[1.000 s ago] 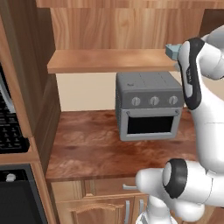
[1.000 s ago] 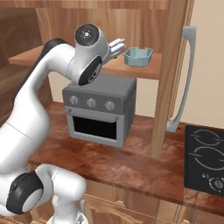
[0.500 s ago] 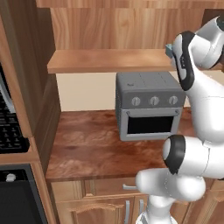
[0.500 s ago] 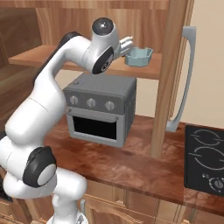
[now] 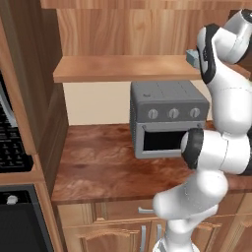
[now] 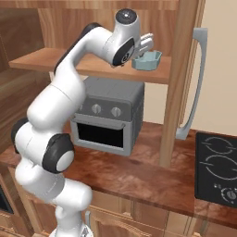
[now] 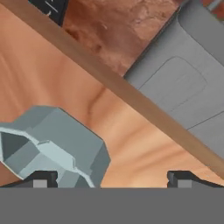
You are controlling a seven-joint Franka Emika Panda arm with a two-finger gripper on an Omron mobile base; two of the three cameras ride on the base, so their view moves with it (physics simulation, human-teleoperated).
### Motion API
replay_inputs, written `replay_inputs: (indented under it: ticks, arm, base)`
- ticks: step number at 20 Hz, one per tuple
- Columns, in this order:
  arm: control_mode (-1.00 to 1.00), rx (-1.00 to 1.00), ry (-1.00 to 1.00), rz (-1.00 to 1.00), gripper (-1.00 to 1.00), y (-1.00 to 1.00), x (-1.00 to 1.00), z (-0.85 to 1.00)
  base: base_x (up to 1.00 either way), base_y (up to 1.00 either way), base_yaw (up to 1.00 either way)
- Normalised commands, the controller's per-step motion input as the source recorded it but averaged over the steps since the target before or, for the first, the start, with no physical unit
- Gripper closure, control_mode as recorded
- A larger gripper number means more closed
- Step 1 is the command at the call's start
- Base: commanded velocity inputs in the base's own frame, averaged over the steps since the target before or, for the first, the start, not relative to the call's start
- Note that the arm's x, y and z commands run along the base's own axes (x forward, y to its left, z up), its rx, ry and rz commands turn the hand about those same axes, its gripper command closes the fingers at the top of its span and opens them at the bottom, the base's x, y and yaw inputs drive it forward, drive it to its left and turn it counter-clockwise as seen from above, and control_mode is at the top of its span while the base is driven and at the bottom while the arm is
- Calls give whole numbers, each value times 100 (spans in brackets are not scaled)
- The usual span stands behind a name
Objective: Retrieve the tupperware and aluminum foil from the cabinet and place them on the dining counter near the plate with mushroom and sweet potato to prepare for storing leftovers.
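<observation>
Right base view: spread gripper [image 6: 147, 45] reaches the tupperware [image 6: 146, 60] on the cabinet shelf [image 6: 92, 69]; nothing retrieved yet.

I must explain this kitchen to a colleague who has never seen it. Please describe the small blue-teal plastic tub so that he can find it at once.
Find the light-brown wooden wall cabinet with its open shelf above the grey toaster oven. The small pale blue-teal plastic tub sits on that shelf near its right end, beside the upright wooden panel. It is the one blue thing on the brown shelf, shallow and lidless, with a flared rim.
</observation>
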Motion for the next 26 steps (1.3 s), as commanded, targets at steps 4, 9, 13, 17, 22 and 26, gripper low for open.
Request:
replay_inputs:
  ticks: [4,9,13,17,22,26]
  arm:
    - [-100,6,1,0,-100,-14,70,0]
    - [-100,10,1,0,-100,-32,70,-4]
    - [-100,8,1,0,-100,-32,62,-15]
    - [-100,0,9,0,-100,-9,37,-44]
    - [-100,0,19,0,100,0,14,-78]
    - [-100,-1,10,0,100,1,2,-77]
  base:
    - [0,0,0]
    - [0,0,0]
    - [0,0,0]
    - [0,0,0]
    - [0,0,0]
    - [0,0,0]
